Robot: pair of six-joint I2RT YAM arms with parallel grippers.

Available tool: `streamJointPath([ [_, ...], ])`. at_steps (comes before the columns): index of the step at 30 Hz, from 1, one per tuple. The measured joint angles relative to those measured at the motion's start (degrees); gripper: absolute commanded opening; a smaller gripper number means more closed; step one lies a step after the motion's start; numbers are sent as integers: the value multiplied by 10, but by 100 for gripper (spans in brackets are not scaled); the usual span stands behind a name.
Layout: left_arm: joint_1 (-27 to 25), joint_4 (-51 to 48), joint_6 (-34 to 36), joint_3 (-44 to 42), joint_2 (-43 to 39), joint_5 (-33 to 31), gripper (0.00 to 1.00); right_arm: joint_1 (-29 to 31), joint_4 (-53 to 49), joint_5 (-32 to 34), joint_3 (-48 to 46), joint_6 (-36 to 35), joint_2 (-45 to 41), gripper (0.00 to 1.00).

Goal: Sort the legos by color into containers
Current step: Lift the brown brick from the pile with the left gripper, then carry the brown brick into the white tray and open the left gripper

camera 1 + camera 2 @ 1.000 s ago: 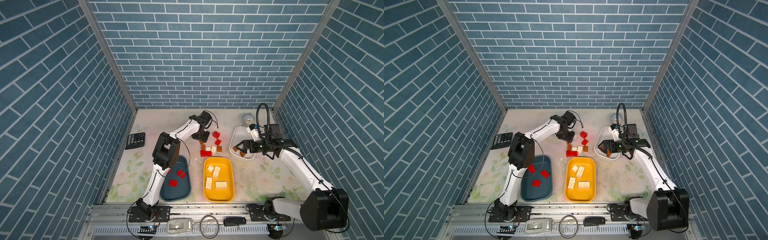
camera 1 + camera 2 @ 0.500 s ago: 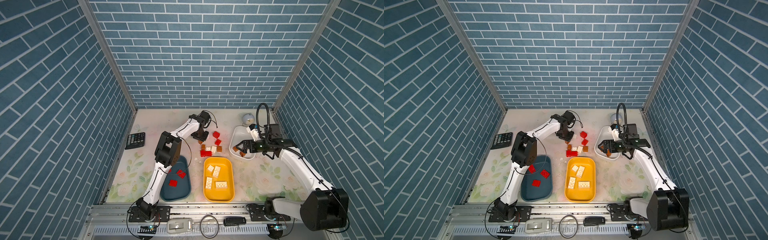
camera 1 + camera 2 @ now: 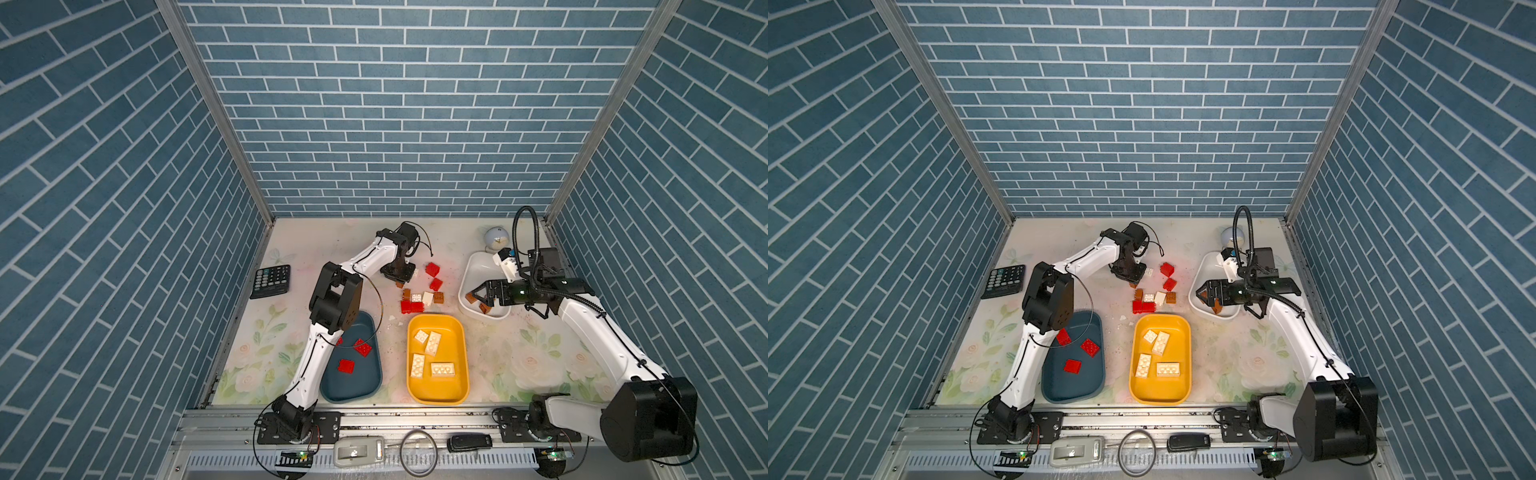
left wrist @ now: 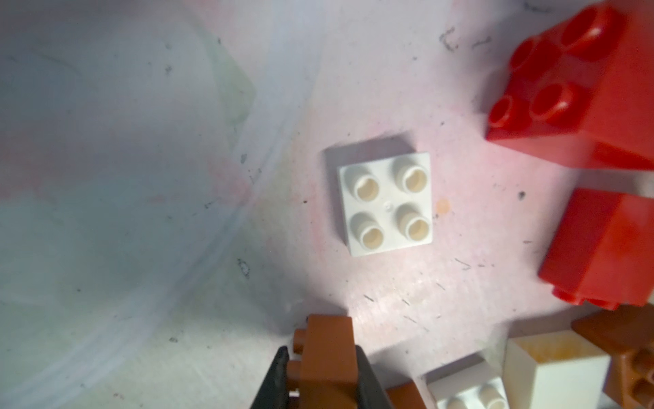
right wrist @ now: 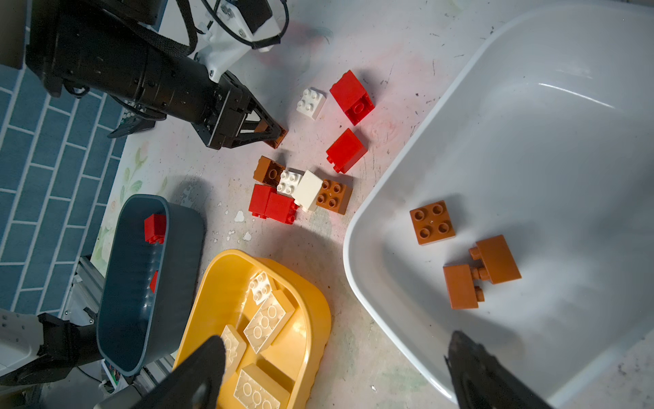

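My left gripper [image 4: 322,354] is shut on a brown lego [image 4: 329,347], low over the mat at the back of the loose pile [image 3: 419,299] of red, cream and brown legos. A small cream lego [image 4: 387,203] lies just beyond it. My right gripper [image 5: 336,345] hangs open and holds nothing, over the near-left rim of the white tray [image 5: 531,106]. That tray holds brown legos [image 5: 431,221]. The teal tray [image 3: 365,382] holds red legos [image 3: 345,365]. The yellow tray [image 3: 457,357] holds cream ones [image 3: 432,343].
A black calculator [image 3: 272,281] lies at the left edge of the mat. A round grey object [image 3: 496,239] stands behind the white tray. Blue brick walls close three sides, and a metal rail [image 3: 415,419] runs along the front.
My left gripper's jaws have closed on the brown lego. The right arm has not moved.
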Motion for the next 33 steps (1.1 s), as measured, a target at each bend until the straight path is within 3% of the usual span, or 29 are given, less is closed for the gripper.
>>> streamJointPath([
  [8, 0, -8, -12, -15, -24, 14, 21, 0, 0, 0, 0, 0, 0, 98],
  [16, -11, -14, -46, -87, -167, 51, 22, 0, 4, -1, 0, 0, 6, 98],
  [23, -53, 15, -121, -173, -274, 92, 22, 0, 11, -1, 0, 0, 10, 98],
  [28, -93, 64, -175, -162, -257, 120, 21, -1, 13, 0, 0, 0, 10, 98],
  [33, -130, 103, -205, -51, -166, 134, 21, -2, 13, 8, 0, 0, 7, 98],
])
